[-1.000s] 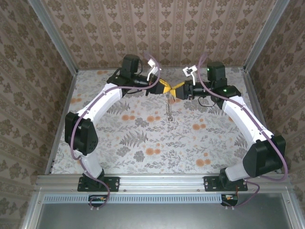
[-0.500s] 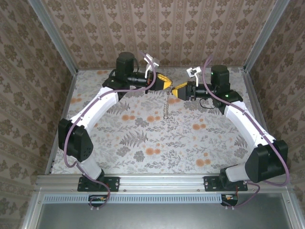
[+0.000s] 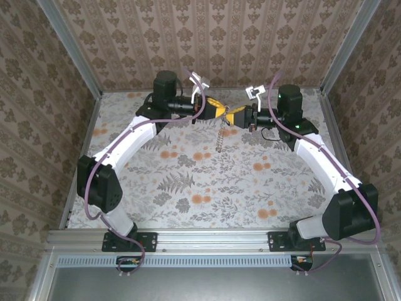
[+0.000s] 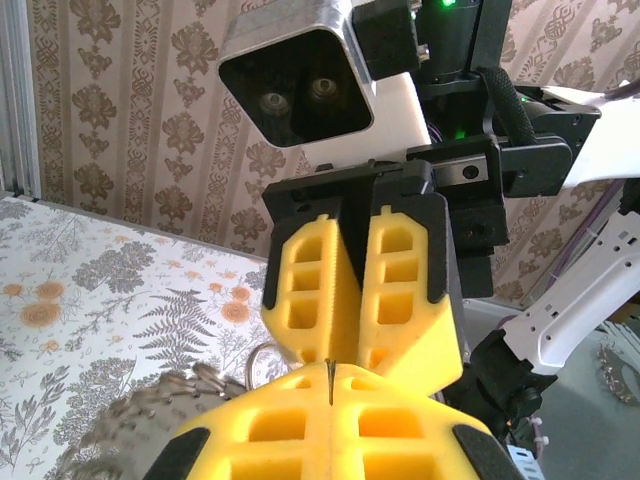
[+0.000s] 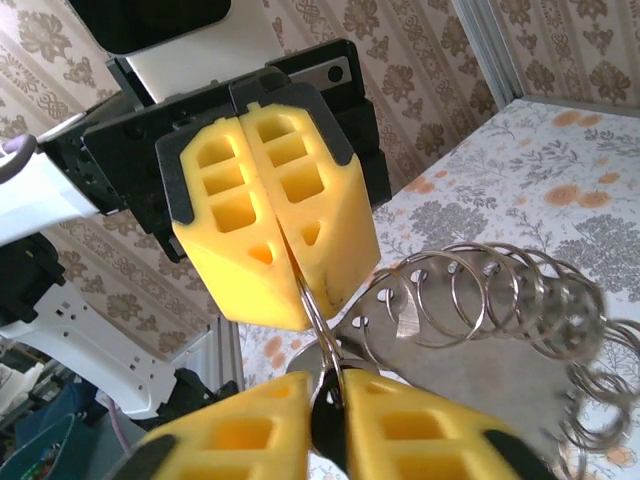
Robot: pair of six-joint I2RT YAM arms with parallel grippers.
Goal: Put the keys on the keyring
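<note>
Pinching the keyring chain (image 3: 219, 143) at its top, the left fingers (image 5: 240, 290) are pressing together. The right fingers (image 5: 450, 420) are closing on it too.

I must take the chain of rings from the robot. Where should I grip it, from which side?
Probably pinch a ring midway down the chain of rings, coming from below on the near side. The left gripper and right gripper meet tip to tip at its top ring, crowding it, while the rest hangs loose beneath them.
</note>
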